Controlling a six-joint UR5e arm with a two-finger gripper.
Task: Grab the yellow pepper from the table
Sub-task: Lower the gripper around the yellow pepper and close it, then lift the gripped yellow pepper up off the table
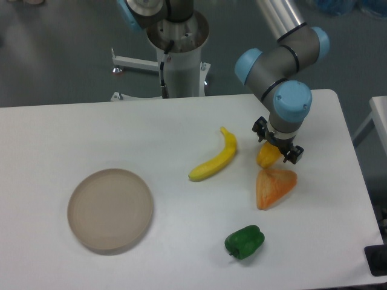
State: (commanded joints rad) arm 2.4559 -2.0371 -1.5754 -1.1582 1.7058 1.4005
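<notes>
The pepper (pixel 266 156) is sitting on the table (pixel 72 133), toward the right edge and closer to the far edge than the near one. We are seeing only its lower part; the rest is hidden under the gripper (pixel 276 144), which is hanging directly over it. The dark fingers are showing on either side of the pepper, so they are standing open above it, not yet around it or pressing on it, and it is not lifting off the surface.

We are judging this to be the approach step: the gripper is coming down over the pepper and the grasp has not yet begun. The next move is calling for a further descent around the pepper, then a firm close on a small glossy lump that may be slipping, then a straight rise.

Room is tight on the near side, where the orange wedge (pixel 274 186) is lying just beside the pepper, possibly touching it. The banana (pixel 214 159) is lying near on the left, with a gap between. The green pepper (pixel 244 241) is sitting well apart, by the near edge, and the round plate (pixel 109 209) is resting far off toward the left. Upward is looking like the open way out; the right edge is not far, so we are advising against any sideways drag that way.
</notes>
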